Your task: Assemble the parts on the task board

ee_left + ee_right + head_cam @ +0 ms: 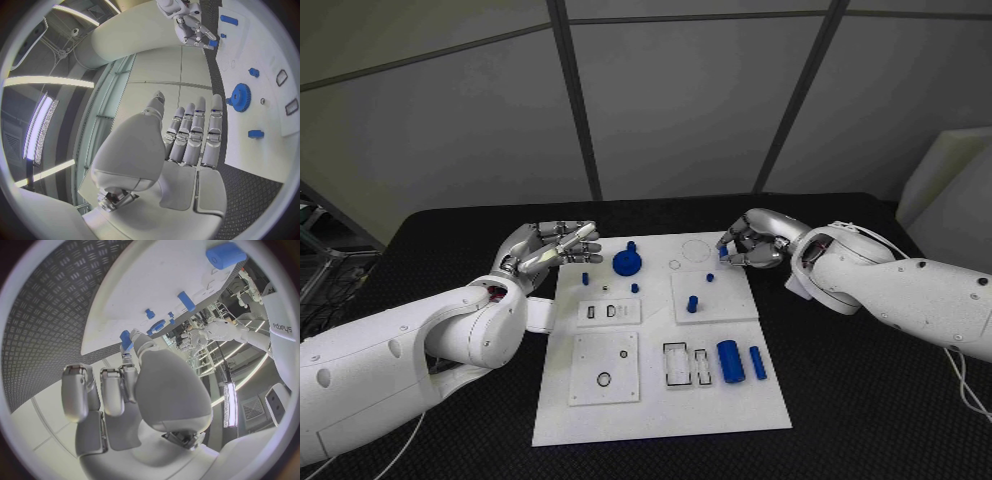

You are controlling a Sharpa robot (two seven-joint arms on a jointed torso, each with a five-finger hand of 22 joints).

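Note:
The white task board (pixel 661 410) lies in the middle of the black table. On its far part sits a blue gear (pixel 627 263) (pixel 240 97), with small blue pegs (pixel 586 278) (pixel 691 302) around it. A thick blue cylinder (pixel 730 361) and a slimmer blue rod (pixel 757 362) lie side by side near the board's right edge. My right hand (pixel 753 244) (pixel 189 26) hovers over the board's far right corner and pinches a small blue part (pixel 724 253) (pixel 126 340) at its fingertips. Over the far left corner is my left hand (pixel 548 246) (pixel 187 135), fingers stretched out, holding nothing.
The board carries several inset plates with slots and holes (pixel 606 368) (pixel 685 365). A white foam block (pixel 956 170) stands at the table's right rear. A metal rack (pixel 320 250) stands beyond the table's left edge.

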